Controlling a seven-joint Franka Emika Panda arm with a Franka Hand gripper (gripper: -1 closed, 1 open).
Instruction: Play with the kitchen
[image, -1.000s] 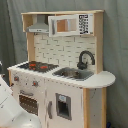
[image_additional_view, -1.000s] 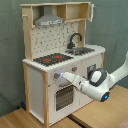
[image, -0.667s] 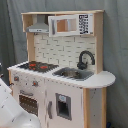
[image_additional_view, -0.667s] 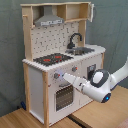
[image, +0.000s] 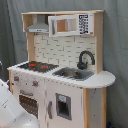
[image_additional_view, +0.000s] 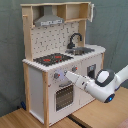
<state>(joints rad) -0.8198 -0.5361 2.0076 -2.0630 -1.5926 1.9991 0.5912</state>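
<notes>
In the first exterior view, bottom left corner, a white rounded piece of the arm (image: 11, 111) overlaps the lower front of the kitchen (image: 62, 65), which fills the centre of the frame. Left to right on it: grey hood (image: 38, 26) upper left, red-ringed hob (image: 38, 65) below, oven door (image: 28, 104) under that w/ knobs (image: 35, 83) above it. Mid-frame: white tile-pattern back panel, sink w/ black faucet (image: 85, 59) at centre right, a white microwave-type unit (image: 71, 23) at top. Counter ends in a rounded pale edge at right. Grey curtain (image: 117, 45) behind.

In the second exterior view the kitchen (image_additional_view: 35, 85) stands left of centre on a wood table (image_additional_view: 30, 120). Hood (image_additional_view: 49, 20) top, hob (image_additional_view: 52, 59) mid, faucet (image_additional_view: 75, 39) just right of it. White arm (image_additional_view: 102, 86) comes in from the right edge, lower right of frame, reaching left; gripper (image_additional_view: 67, 75) tip sits at the knob row (image_additional_view: 56, 76) above the oven door (image_additional_view: 64, 96), touching or just beside a knob. Fingers: can't tell if open or closed from either view.
</notes>
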